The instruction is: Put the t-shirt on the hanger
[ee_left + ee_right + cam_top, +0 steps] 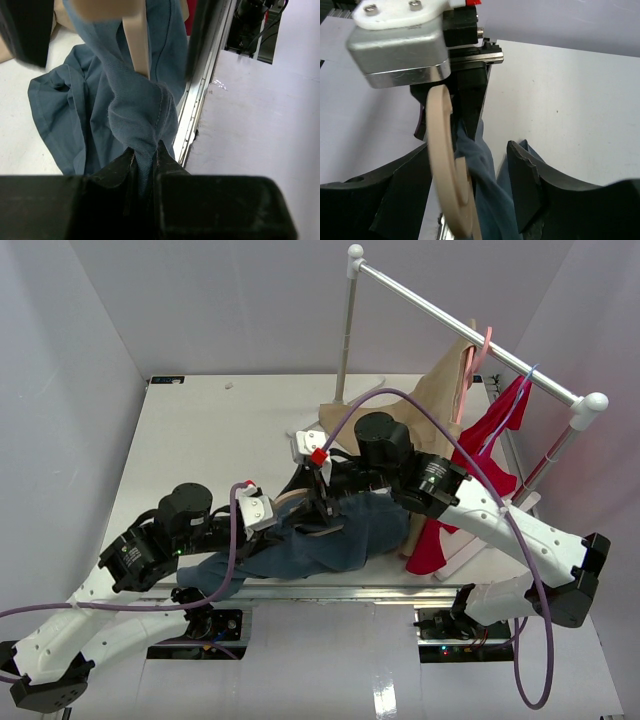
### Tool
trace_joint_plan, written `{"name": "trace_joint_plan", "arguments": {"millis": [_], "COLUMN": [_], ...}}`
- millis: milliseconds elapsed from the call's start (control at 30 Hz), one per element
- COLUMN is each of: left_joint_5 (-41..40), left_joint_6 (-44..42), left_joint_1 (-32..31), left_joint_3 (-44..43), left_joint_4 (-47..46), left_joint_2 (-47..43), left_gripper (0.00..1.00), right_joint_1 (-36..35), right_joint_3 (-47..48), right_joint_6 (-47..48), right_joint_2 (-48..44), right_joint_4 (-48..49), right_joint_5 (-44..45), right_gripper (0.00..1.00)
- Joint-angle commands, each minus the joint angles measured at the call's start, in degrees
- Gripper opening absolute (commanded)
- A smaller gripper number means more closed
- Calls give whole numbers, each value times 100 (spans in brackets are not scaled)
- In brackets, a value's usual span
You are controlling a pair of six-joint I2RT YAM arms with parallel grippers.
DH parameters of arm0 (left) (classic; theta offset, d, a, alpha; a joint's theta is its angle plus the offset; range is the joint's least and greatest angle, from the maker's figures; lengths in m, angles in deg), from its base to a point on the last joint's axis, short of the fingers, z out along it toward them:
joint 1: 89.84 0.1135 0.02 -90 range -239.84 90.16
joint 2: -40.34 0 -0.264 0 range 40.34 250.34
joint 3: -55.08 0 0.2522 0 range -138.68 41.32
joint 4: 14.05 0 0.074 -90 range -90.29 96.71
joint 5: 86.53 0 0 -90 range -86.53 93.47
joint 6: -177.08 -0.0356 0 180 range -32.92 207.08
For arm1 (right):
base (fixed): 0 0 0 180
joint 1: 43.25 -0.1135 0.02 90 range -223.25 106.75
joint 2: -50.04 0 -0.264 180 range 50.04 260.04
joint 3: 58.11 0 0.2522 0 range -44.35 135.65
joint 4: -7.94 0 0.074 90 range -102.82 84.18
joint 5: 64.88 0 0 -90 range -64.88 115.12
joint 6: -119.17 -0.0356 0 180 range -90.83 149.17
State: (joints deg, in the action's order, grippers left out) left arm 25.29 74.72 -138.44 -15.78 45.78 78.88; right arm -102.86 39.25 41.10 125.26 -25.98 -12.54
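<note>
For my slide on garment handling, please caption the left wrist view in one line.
Left gripper pinches a bunched fold of the t-shirt; the hanger arm runs into the fabric above.

No lettering, label, brand, number or sign can be read on the t-shirt (pixel 135 115), the hanger (pixel 440 150) or anything around them.

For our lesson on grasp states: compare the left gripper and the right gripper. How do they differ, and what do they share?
The left gripper has its fingers pinched shut on t-shirt fabric; the right gripper has its fingers spread open. The left holds the t-shirt; the right holds nothing, though the hanger hook and some fabric sit in its gap. Both have black fingers and work at the same t-shirt.
</note>
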Motion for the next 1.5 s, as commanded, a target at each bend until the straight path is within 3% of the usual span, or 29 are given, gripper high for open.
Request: {"name": "trace_joint_plan", "arguments": {"millis": [0,33,167,267,433,800,867,1000,1067,1133,1200,1467], "left_joint_5": [-84,-440,-2164,-2701,-2899,-3265,-3465,-3675,-3707,-3751,-3811,-3759], "left_joint_6": [235,350,900,1005,1065,953,946,954,960,989,1063,1135], "left_joint_1": [-5,-3,-9,-9,-2,-9,-9,-9,-9,-9,-11,-9], "left_joint_3": [-122,-222,-943,-1450,-1569,-1592,-1585,-1534,-1487,-1479,-1519,-1357], "left_joint_4": [-569,-503,257,520,510,648,717,868,842,842,904,1047], "left_joint_2": [17,30,120,45,-209,-114,-43,-20,-95,-145,-251,-496], "left_gripper": [0,2,18,24,34,41,40,21,21,24,37,49], "right_joint_1": [-95,-91,185,359,372,417,424,424,449,500,608,1041], "right_joint_3": [8,-57,24,540,893,2087,2244,2250,2252,2267,2334,3104], "right_joint_6": [-297,-340,-477,-611,-508,27,200,326,356,414,374,-59], "right_joint_2": [-61,-140,-392,-358,-459,62,156,110,58,22,-2,154], "right_joint_4": [988,1058,901,178,-401,-1945,-2242,-2387,-2427,-2522,-2605,-2572], "right_joint_5": [346,635,1651,1509,1497,1041,820,883,972,1097,1393,1233], "right_gripper": [23,9,8,8,8,8,8,8,8,8,8,8]}}
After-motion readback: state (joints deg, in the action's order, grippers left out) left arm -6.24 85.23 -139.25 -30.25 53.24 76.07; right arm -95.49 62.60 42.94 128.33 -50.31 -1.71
